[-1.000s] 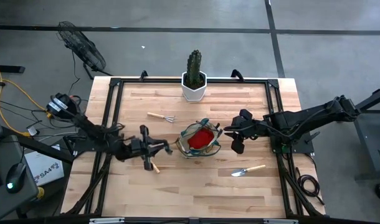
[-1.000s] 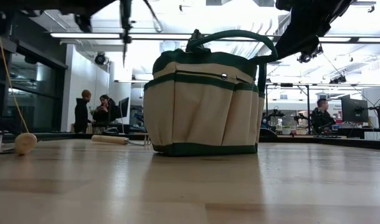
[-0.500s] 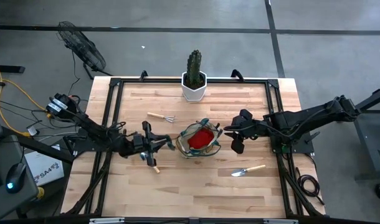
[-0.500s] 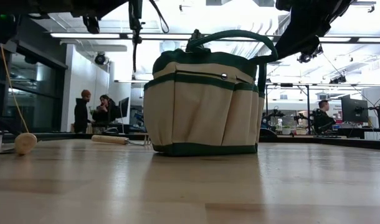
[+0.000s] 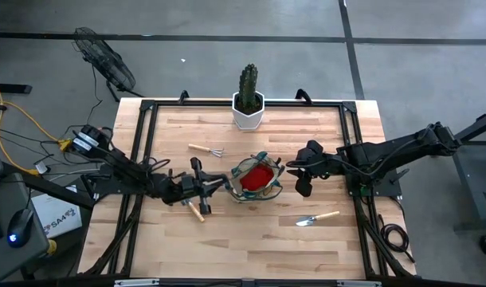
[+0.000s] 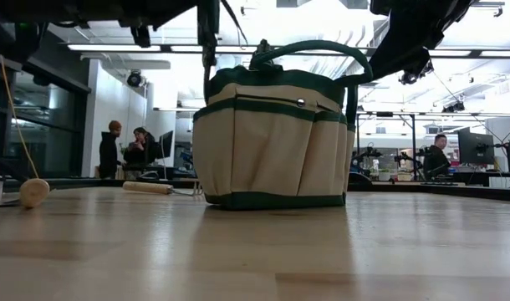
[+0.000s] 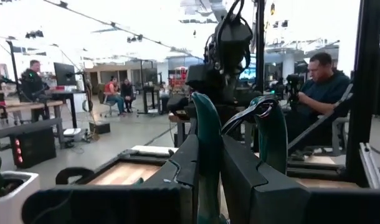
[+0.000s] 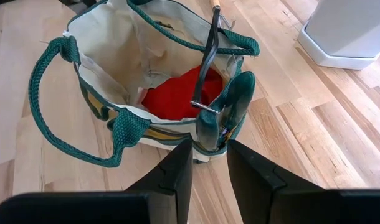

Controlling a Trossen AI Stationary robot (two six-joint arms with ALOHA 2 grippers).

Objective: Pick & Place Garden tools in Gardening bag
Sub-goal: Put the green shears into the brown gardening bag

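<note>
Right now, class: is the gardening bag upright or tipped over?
Upright. The gardening bag stands flat on its base on the table, mouth upward, red glove inside.

Red glove [image 8: 177, 93] in bag [image 8: 109, 68]: only partly seen, rest under the bag's rim and shears [image 8: 224, 112]. Left gripper [image 5: 215, 185]: what its fingers pinch is too small to tell from above. Low view: both arms cut off at top edge. Trowel [image 5: 316, 217] blade detail too small.

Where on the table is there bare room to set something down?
Free: the near-edge strip in front of the trowel and bag; the far right corner beside the cactus pot. Crowded: between rake, left gripper and bag.
</note>
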